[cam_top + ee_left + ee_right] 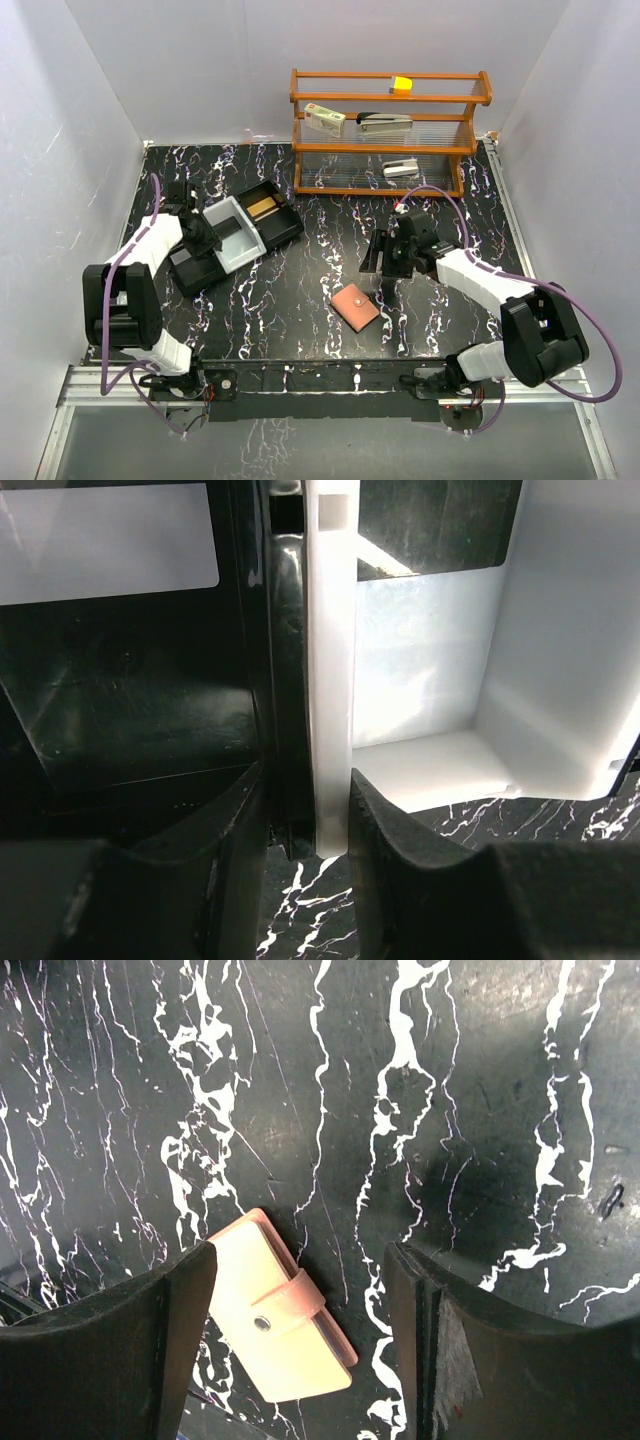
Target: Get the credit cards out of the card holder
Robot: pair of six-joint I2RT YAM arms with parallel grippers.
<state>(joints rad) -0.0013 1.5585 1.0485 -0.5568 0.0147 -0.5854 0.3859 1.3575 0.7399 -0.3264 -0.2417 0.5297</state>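
The salmon-pink card holder (pixel 355 307) lies shut on the black marbled table, its snap tab fastened (pixel 265 1310). Credit cards show outside it. My right gripper (pixel 300 1250) hovers open above it, apart from it, and the holder sits under its left finger (pixel 385 282). My left gripper (pixel 205 240) is at the three-part tray (pixel 190 275). In the left wrist view its fingers (pixel 395 830) straddle the upright white wall (pixel 330 680) and the black wall beside it, pressed against both (pixel 305 795).
A flat yellow-brown thing (pixel 262 205) lies in the tray's far black compartment. A pale rounded rectangle (pixel 100 535) shows in the black compartment. At the back stands a wooden shelf (pixel 390 130) with a white-and-red box (pixel 325 119), a stapler (pixel 385 122) and a yellow cube (pixel 401 85).
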